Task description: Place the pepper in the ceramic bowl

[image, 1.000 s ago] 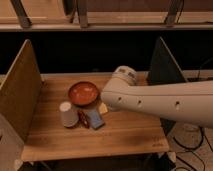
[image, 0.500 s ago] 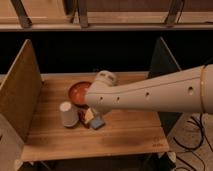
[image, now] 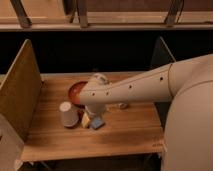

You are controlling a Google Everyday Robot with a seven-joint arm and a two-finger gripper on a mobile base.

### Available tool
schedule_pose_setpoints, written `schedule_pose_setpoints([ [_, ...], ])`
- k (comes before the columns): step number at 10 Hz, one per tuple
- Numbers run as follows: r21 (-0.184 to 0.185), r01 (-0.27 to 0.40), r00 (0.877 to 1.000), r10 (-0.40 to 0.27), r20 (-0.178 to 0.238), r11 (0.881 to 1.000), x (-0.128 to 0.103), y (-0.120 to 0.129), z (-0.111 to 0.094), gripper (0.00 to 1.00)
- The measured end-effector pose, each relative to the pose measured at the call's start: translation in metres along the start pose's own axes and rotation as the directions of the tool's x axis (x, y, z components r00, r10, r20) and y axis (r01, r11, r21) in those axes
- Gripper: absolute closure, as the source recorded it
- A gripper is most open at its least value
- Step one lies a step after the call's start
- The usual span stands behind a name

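Note:
The orange-red ceramic bowl (image: 75, 91) sits on the wooden table (image: 130, 127), and my arm covers its right half. My gripper (image: 94, 111) hangs below the arm's end, just right of the bowl and above the blue block (image: 97, 123) and the pale yellow chunk (image: 86, 120). The pepper partly shows, between the white cup and the chunk. The white cup (image: 68, 114) stands in front of the bowl, to the left of the gripper.
A tall wooden panel (image: 20, 92) walls the table's left side and a dark panel (image: 161, 54) stands at the right. A small pale object (image: 123, 105) lies under the arm. My large white arm (image: 150, 85) spans the right half of the table.
My arm has swung leftwards across the table and now covers part of the bowl. The cup and the block have not moved, but the chunk has shifted left and towards the front with my gripper.

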Motion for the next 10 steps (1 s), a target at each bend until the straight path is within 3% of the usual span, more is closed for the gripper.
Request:
schedule_pose_setpoints([
  [5,0.012,0.028,0.999,-0.028,-0.015,1.0,0.003,-0.002,0.003,0.2],
  [10,-0.04,0.146,0.985,-0.149,-0.091,0.988,-0.022,0.03,0.046,0.23],
])
